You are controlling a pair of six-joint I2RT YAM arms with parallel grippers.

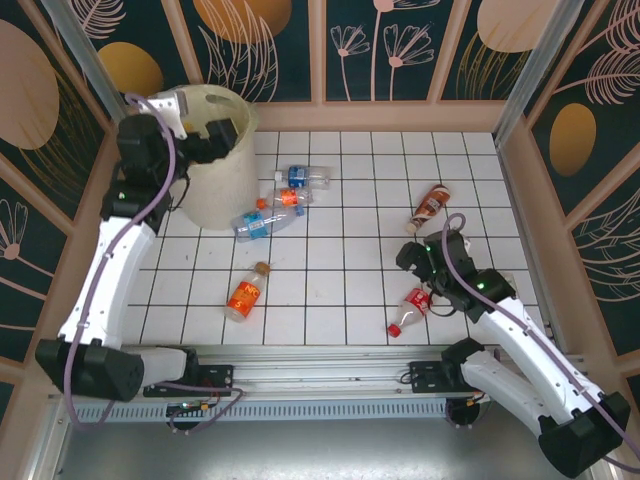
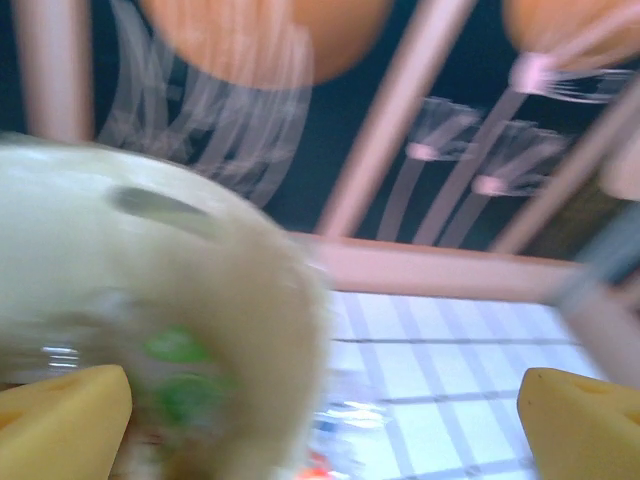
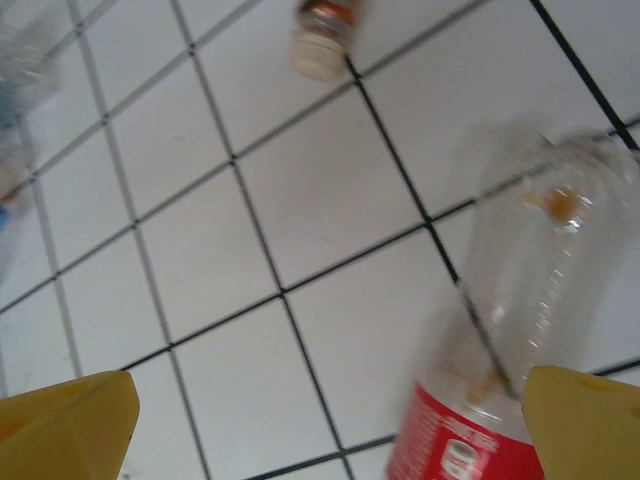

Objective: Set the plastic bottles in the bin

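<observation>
The cream-white bin (image 1: 215, 170) stands at the back left. My left gripper (image 1: 222, 135) hangs open over its rim, holding nothing. The blurred left wrist view shows the bin (image 2: 150, 290) with a green-labelled bottle (image 2: 175, 385) inside and my yellow fingertips (image 2: 60, 420) wide apart. On the tiles lie two blue-labelled bottles (image 1: 305, 177) (image 1: 262, 224), an orange-labelled one (image 1: 283, 198), an orange bottle (image 1: 246, 292), a brown bottle (image 1: 431, 203) and a clear red-labelled bottle (image 1: 410, 310). My right gripper (image 1: 415, 262) is open just above the red-labelled bottle (image 3: 500, 350), which lies on the tiles.
Wooden-framed panel walls (image 1: 400, 50) enclose the white tiled floor (image 1: 340, 260). Another bottle's pale cap (image 3: 322, 35) lies ahead of my right gripper. The arms' rail (image 1: 330, 360) runs along the near edge.
</observation>
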